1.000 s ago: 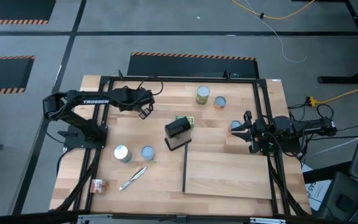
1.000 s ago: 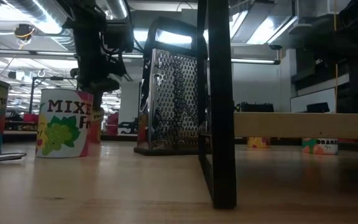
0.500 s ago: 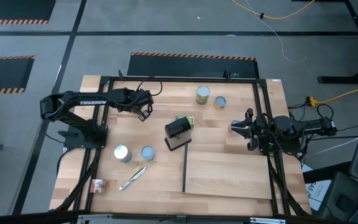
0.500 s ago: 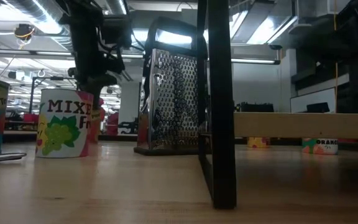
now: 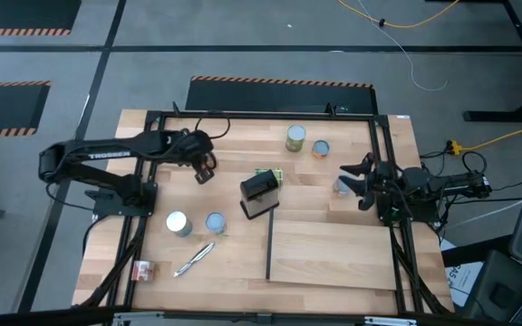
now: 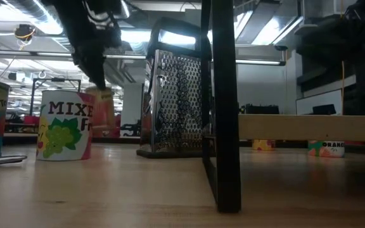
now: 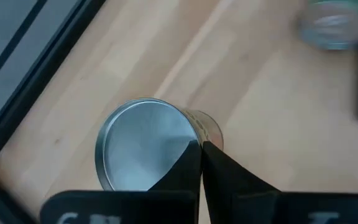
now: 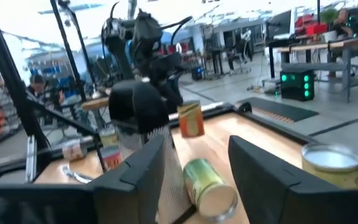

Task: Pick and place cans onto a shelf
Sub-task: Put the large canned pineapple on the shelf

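Observation:
My left gripper (image 5: pixel 203 169) is shut and points down over an orange-labelled can (image 7: pixel 145 144) with a silver top, at the table's left middle. The same can (image 8: pixel 190 119) looks tilted in the right wrist view. My right gripper (image 5: pixel 355 178) is open at the right edge. A green-labelled can (image 8: pixel 209 185) lies on its side beside the grater. The shelf (image 5: pixel 333 255) is a pale panel with a black bar, near right. Two cans (image 5: pixel 178 224) (image 5: pixel 215 222) stand at the near left and two (image 5: pixel 295 138) (image 5: pixel 321 148) at the far side. My left gripper has its shut fingertips (image 7: pixel 199 163) at the can's top rim (image 7: pixel 191 138), coming from above and slanting. The can leans a little; its foot is hidden. My right gripper stands part open, well away from the lying can.
A metal grater (image 5: pixel 259 195) with a black handle stands mid-table beside the shelf's bar. A silver pen-like tool (image 5: pixel 193 258) and a small can (image 5: pixel 141 269) lie near the front left. A black frame (image 5: pixel 152 163) runs around the table.
My left gripper has moved toward the near edge and up, over the orange can, which now leans. My right gripper has opened partway; the green-labelled can still lies beside the grater.

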{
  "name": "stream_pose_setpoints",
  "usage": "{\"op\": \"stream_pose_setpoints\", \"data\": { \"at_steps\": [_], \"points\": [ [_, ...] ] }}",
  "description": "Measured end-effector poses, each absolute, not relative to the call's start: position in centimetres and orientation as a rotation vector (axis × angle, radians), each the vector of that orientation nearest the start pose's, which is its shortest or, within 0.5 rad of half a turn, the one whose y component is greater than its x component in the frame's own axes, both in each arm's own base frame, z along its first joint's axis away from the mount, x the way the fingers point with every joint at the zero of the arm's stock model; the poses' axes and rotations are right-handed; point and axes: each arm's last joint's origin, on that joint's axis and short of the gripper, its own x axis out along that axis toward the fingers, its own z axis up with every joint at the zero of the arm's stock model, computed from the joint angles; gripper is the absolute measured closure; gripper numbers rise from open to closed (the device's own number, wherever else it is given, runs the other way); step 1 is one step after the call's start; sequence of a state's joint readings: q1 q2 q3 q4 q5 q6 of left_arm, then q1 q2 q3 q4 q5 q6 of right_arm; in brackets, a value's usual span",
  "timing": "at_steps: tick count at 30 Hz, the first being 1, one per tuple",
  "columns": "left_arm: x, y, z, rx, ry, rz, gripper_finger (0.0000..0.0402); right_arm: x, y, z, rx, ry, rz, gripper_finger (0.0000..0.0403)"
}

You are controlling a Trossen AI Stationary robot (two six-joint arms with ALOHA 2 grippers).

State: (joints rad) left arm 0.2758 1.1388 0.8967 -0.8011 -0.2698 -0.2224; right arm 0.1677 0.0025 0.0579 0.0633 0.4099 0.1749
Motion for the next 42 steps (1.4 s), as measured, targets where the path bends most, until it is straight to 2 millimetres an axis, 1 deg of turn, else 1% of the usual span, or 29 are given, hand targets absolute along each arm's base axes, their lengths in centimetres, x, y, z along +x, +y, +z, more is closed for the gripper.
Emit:
{"op": "stream_pose_setpoints", "data": {
  "at_steps": [3,7,11,16,24,29,33,36,42],
  "points": [
    [19.6,5.9,27.0,-0.164,0.936,0.549,0.0401,9.0,0.4,19.4,0.192,-0.15,-0.231,0.022],
    [19.0,5.2,28.5,-0.104,0.834,0.494,0.0401,8.6,0.3,21.0,0.171,-0.188,-0.23,0.0219],
    [18.4,4.9,29.8,-0.081,0.73,0.481,0.0401,8.3,0.3,23.3,0.124,-0.219,-0.227,0.0219],
    [18.0,4.8,31.5,-0.027,0.583,0.466,0.0401,8.4,0.3,26.2,0.042,-0.21,-0.225,0.0219],
    [18.5,4.9,33.8,0.093,0.359,0.441,0.0401,9.9,0.5,29.9,-0.065,-0.137,-0.24,0.0219],
    [19.0,4.8,35.3,0.132,0.201,0.356,0.0401,11.5,0.8,31.7,-0.109,-0.097,-0.24,0.0219],
    [19.3,4.5,36.6,0.136,0.055,0.245,0.0402,12.7,1.0,32.7,-0.138,-0.059,-0.24,0.0219],
    [19.6,4.1,37.3,0.145,-0.028,0.16,0.0401,13.5,1.0,33.0,-0.152,0.002,-0.243,0.0219],
    [21.2,2.7,37.5,0.155,-0.113,0.047,0.0401,14.8,0.8,32.9,-0.15,0.077,-0.26,0.0219]
  ]
}}
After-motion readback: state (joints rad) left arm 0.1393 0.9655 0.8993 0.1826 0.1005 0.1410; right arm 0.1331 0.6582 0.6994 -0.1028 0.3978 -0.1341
